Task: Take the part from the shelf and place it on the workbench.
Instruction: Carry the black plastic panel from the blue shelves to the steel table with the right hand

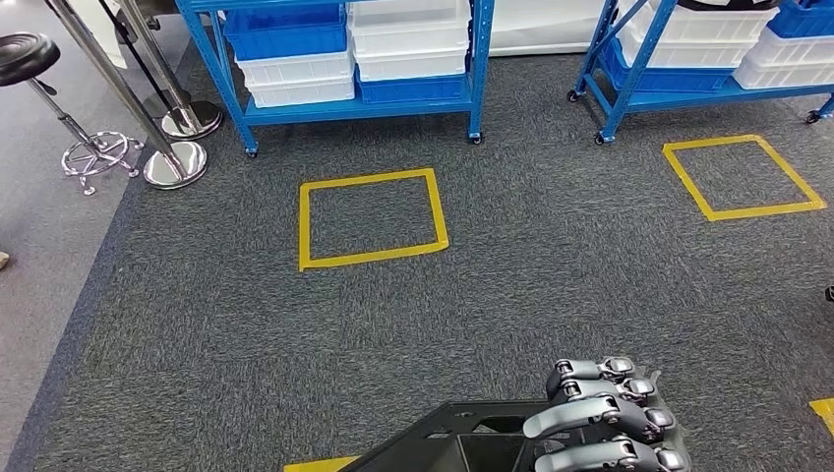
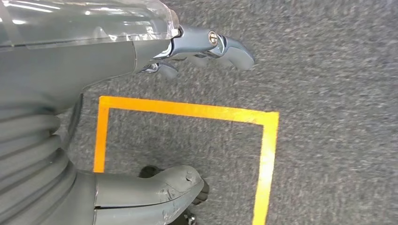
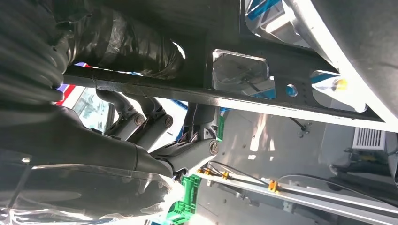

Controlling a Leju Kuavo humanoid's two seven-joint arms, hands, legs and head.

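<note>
A flat black metal part (image 1: 462,442) with cut-out holes sits at the bottom of the head view. My right hand (image 1: 605,418) grips its right edge, fingers curled over it. In the right wrist view the black part (image 3: 263,84) runs across the picture, with the right hand's thumb (image 3: 126,47) and dark fingers (image 3: 145,126) clamped on either side of its rim. My left hand (image 2: 141,117) hangs over the grey carpet with thumb (image 2: 155,192) and fingers (image 2: 216,47) apart and nothing between them.
Blue shelf racks (image 1: 472,69) with blue and white bins (image 1: 295,54) stand ahead, a second rack (image 1: 629,69) to the right. Yellow tape squares (image 1: 372,218) (image 1: 743,177) mark the grey carpet. A stool (image 1: 39,69) and chrome stanchion bases (image 1: 175,162) stand at far left.
</note>
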